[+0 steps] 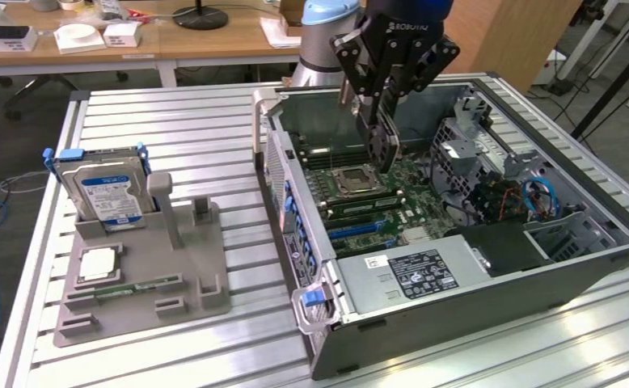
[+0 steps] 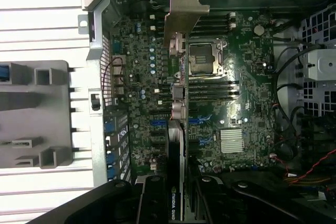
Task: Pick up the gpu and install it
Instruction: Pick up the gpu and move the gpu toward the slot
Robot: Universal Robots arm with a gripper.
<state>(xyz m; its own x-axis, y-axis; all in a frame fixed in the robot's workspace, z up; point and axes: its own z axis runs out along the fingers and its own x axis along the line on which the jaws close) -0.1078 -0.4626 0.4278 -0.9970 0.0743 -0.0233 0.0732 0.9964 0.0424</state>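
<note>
- Exterior view: the hand (image 1: 378, 105) clamps the gpu (image 1: 384, 145) upright over the motherboard (image 1: 407, 206) in the open case (image 1: 508, 267); a hard drive (image 1: 104, 190) stands at the exterior view's left.
- Wrist view: the gpu's silver bracket (image 2: 185, 11) and NVIDIA lettering show.

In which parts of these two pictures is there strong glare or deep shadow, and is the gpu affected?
Exterior view: glare whitens the table at the exterior view's right; the gpu, gripped by the end effector, looks dark. Wrist view: the table slats are washed out white; the gpu's silver bracket is brightly lit, its black body shadowed.
</note>
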